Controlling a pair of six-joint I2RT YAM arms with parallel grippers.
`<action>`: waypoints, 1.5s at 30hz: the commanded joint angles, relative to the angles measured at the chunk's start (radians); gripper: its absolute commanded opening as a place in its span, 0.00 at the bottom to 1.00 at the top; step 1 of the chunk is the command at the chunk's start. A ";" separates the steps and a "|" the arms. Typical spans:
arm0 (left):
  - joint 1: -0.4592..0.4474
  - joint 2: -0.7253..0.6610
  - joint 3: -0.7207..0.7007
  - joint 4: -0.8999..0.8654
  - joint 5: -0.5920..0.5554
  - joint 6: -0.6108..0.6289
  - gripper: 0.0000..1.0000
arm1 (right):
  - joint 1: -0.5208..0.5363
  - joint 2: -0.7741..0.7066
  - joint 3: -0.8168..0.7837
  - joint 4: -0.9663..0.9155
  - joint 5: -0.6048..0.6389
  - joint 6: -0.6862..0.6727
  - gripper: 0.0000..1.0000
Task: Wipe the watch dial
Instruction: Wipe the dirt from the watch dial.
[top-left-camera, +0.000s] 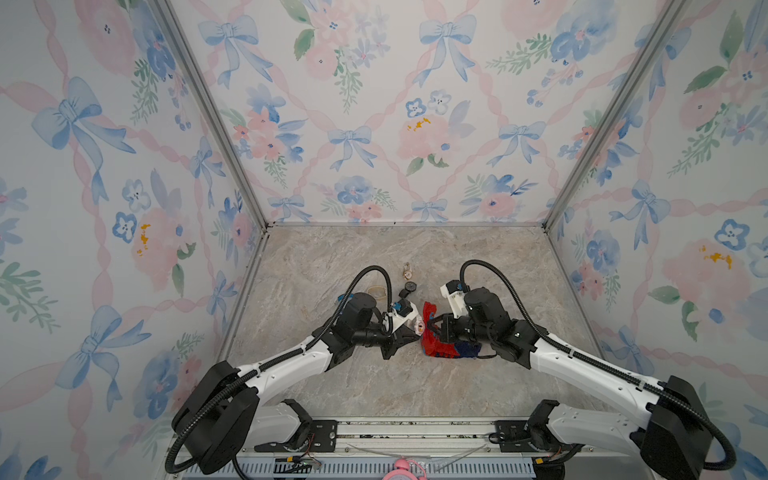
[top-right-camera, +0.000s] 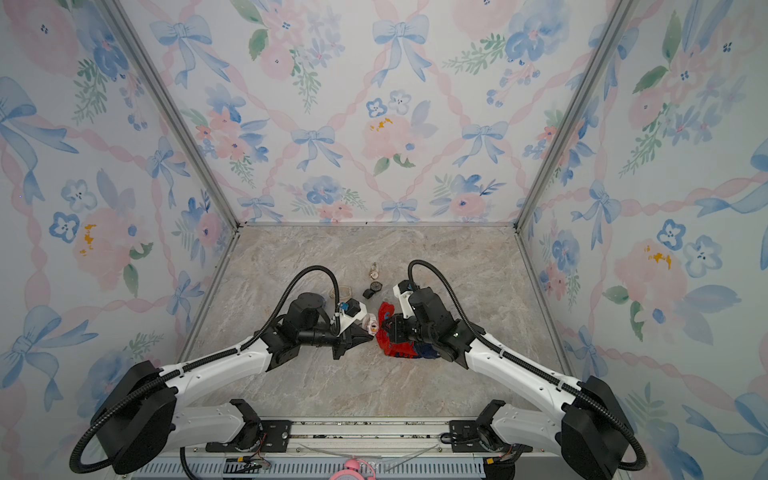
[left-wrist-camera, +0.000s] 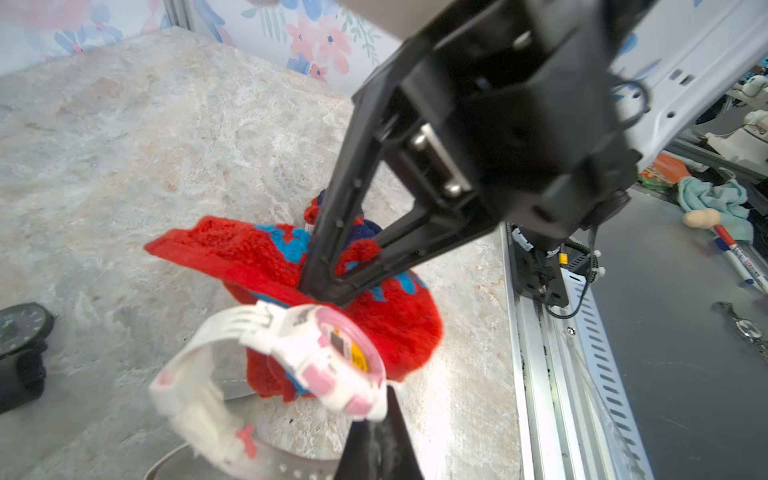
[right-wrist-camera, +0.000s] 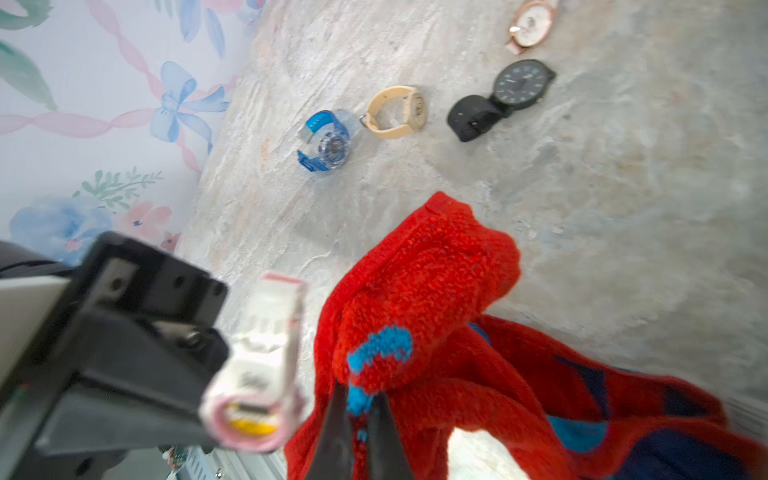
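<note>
At the desk's centre, toward the front, the 2 arms meet tip to tip. On the left gripper (top-left-camera: 417, 333), the jaws are closed on the pink-and-white watch (left-wrist-camera: 328, 357). The watch is held clear of the desk (top-left-camera: 311, 266), with its yellow-marked dial turned toward the right arm. On the right gripper (left-wrist-camera: 322, 291), the jaws are closed on a fold of the red cloth (right-wrist-camera: 432, 266), which has blue patches. The rest of the cloth hangs down onto the desk beneath that arm. Cloth and watch sit just beside each other; contact with the dial cannot be confirmed.

Surface: stone-patterned, beige-grey. Behind the grippers, 4 other watches lie on it, apart from one another:
- blue translucent watch (right-wrist-camera: 328, 143)
- beige watch (right-wrist-camera: 399, 110)
- black watch (right-wrist-camera: 521, 85)
- rose-gold watch (right-wrist-camera: 532, 27), white-dialled, farthest back

Room: 3 walls papered with blue bows, pink ribbons and flowers, joined by 2 aluminium corner posts (top-left-camera: 217, 124). An aluminium rail (top-left-camera: 415, 428) runs along the front edge and carries both arm bases.
</note>
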 joint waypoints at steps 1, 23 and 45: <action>-0.005 -0.054 -0.024 0.071 0.060 0.071 0.00 | -0.060 -0.082 -0.004 -0.047 -0.004 -0.016 0.00; -0.045 -0.202 -0.035 0.146 0.197 0.150 0.00 | -0.221 -0.165 -0.033 -0.107 -0.062 -0.045 0.00; -0.072 0.100 0.112 0.085 -0.129 -0.073 0.00 | -0.091 -0.274 -0.041 0.009 -0.091 -0.016 0.00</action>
